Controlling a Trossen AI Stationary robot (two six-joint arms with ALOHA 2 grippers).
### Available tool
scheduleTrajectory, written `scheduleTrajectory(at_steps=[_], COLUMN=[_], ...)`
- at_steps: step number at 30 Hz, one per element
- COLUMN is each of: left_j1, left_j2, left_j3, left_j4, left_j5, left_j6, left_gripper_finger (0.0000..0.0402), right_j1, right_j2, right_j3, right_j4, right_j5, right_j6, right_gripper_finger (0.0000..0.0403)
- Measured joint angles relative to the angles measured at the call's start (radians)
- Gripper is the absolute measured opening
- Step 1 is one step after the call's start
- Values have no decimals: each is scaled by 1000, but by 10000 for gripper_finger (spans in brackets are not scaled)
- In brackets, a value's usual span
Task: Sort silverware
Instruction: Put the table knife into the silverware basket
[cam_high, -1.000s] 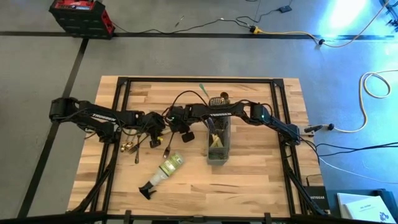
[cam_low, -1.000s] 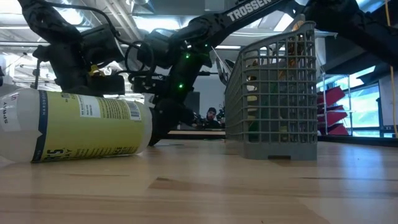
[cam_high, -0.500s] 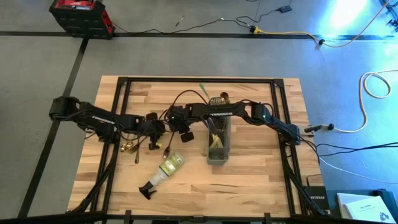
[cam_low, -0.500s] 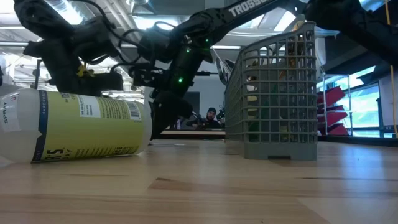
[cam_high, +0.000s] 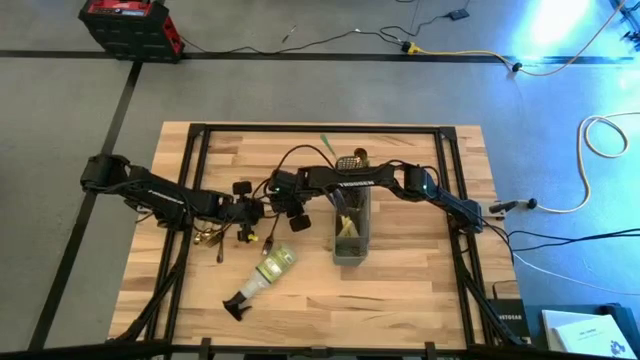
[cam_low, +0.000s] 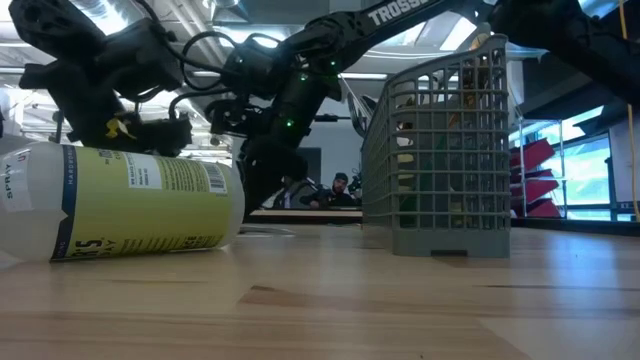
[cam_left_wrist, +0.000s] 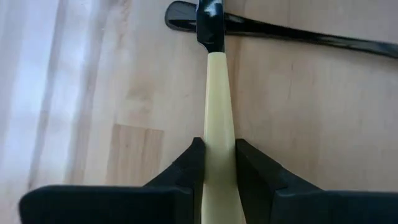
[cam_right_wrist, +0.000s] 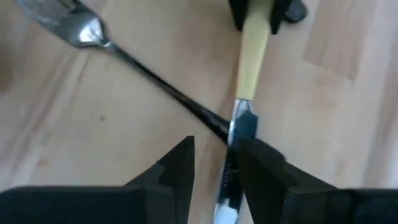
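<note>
The left hand (cam_left_wrist: 214, 165) pinches a cream-handled knife (cam_left_wrist: 214, 106) by its handle; the right hand (cam_right_wrist: 214, 165), spread, straddles its metal blade above the wooden bench (cam_high: 400, 280).

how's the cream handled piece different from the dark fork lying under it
The cream-handled piece has a pale handle and a shiny metal end; the dark fork has a thin black stem and silvery tines. The cream-handled piece is pinched at its handle by the left claw, with the right claw at its metal end; the fork lies free on the table. Both are slim, and they cross.
</note>
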Motion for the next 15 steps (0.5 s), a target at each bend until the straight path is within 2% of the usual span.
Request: scheduleTrajectory(at_steps=[9,15], left_j1=[-81,-115], left_j2=[0,2], left_j3=[-1,-3], left_j4=[-27,-37], left_j5=[-138,-200], left_j6=[54,63], left_gripper_finger=[56,56], right_j1=[-30,-42], right_j2=[-1,0], right_j3=[2,2], right_j4=[64,87], right_j5=[-45,-142], right_j6=[58,131], right_gripper_finger=[111,135])
